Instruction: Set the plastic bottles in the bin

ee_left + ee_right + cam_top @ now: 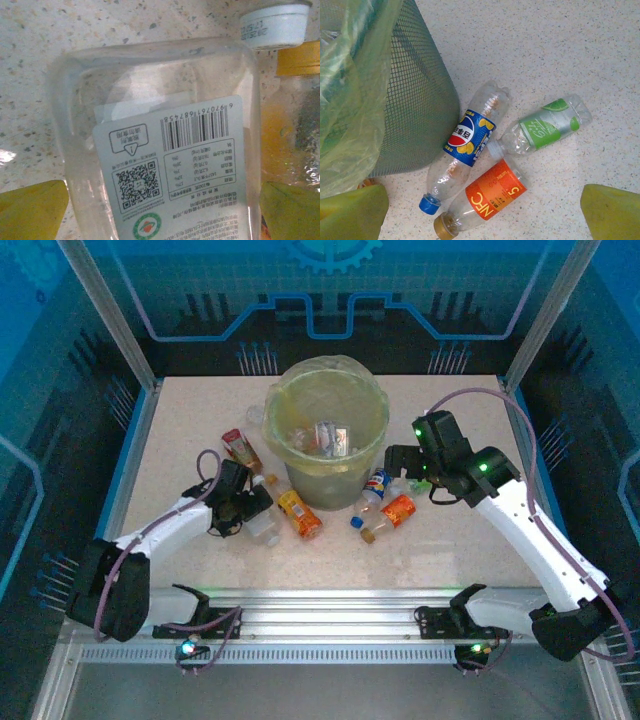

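The bin (325,430) is a yellow-green bucket with a bag liner at the table's centre, and at least one bottle (330,437) lies inside. My left gripper (245,505) is open, low over a clear white-labelled bottle (165,150) that lies between its yellow fingertips (30,210). An orange bottle (298,513) lies just right of it. My right gripper (405,465) hangs open above three lying bottles: a blue-labelled one (470,137), an orange-labelled one (492,195) and a green-labelled one (545,127). A red-labelled bottle (240,448) lies left of the bin.
The bin's meshed wall (410,100) and loose liner (350,75) stand right beside the blue-labelled bottle. A pale cap (274,25) and a yellow cap (300,57) sit by the clear bottle. Blue patterned panels enclose the table (480,540); its front strip is bare.
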`<state>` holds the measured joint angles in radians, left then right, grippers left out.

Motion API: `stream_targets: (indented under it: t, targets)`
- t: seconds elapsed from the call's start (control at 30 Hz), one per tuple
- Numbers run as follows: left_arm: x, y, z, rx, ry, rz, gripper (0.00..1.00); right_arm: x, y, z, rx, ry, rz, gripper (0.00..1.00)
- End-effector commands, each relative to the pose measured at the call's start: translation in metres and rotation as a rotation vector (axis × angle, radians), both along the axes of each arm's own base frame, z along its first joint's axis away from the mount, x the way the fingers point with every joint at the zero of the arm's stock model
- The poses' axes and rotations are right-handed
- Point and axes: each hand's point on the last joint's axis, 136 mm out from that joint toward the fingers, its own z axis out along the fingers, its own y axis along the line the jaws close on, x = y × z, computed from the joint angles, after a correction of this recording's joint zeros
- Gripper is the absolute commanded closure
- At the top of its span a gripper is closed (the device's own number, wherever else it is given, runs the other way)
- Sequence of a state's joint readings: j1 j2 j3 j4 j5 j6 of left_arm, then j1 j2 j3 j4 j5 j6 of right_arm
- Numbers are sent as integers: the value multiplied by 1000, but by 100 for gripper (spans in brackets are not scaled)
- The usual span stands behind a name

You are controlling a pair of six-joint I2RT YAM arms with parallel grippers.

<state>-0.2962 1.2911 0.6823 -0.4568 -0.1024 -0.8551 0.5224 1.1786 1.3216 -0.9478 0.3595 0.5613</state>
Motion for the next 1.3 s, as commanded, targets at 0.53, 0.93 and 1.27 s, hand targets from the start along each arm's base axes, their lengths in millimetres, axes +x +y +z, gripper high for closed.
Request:
stream_targets:
  t: [0.53, 0.93, 1.27]
  targets:
    - [12, -4, 11, -22, -28, 1, 1, 5, 2, -7, 38, -4, -30, 1]
    - [1, -3, -25, -3, 75, -7, 1, 4, 0, -5, 35, -8, -35, 0]
    - [-8, 1, -48, 19, 137, -5, 3, 4, 0, -5, 32, -5, -36, 0]
